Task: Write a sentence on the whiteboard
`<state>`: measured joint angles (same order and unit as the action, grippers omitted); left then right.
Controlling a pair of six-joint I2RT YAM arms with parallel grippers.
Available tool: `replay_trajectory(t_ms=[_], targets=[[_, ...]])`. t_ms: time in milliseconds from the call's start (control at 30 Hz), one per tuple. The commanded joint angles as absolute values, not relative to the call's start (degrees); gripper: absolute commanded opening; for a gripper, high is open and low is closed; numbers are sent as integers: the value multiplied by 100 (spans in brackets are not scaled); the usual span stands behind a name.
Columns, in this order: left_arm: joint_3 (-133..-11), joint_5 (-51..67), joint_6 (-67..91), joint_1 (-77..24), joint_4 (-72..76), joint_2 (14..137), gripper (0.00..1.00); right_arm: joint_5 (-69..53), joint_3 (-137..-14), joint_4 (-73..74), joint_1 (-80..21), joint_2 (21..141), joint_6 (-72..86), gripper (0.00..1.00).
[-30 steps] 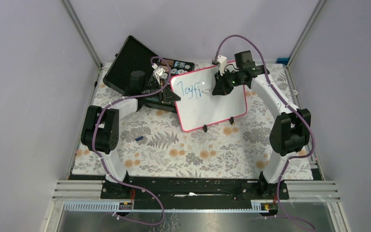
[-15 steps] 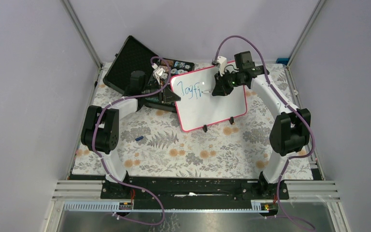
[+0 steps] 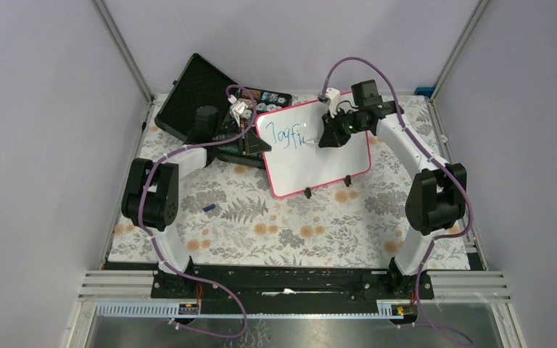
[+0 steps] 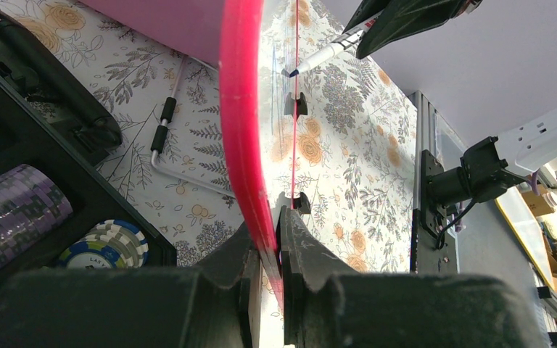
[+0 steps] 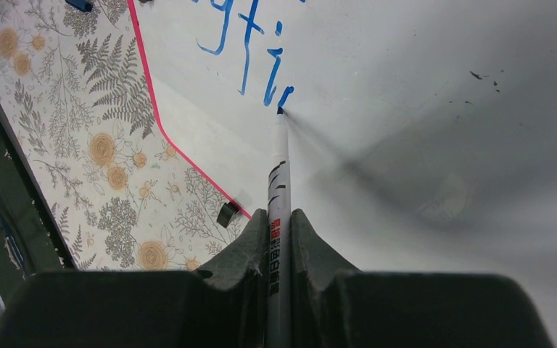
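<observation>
Around me stand plain pale lavender wall panels (image 3: 43,109), matt and unmarked, joined at the far corners by two slanting silver aluminium posts (image 3: 123,51). My table (image 3: 283,225) is spread with a cream cloth (image 4: 355,167) printed with grey ferns and orange flowers. Along its near side run ribbed silver aluminium rails (image 3: 116,284) and a black crossbar (image 3: 290,279), and nearer still lies a dull grey sheet-metal panel (image 3: 319,330). A small blue block (image 3: 423,91) sits at the far right corner. The light is soft and even, and the shadows on the cloth are faint.
</observation>
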<state>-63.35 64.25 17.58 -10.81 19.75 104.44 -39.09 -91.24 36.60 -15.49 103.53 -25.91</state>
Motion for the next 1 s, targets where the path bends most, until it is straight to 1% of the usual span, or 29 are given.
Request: replay_trajectory(t_ms=[0, 967], targets=[[-6392, 6304, 1225, -1096, 2083, 10437, 0, -3889, -9309, 3533, -1547, 10011, -2606, 0], [-6352, 6320, 1187, -1094, 2073, 10389, 0, -3805, -9744, 3574, -1547, 10427, -2521, 0]])
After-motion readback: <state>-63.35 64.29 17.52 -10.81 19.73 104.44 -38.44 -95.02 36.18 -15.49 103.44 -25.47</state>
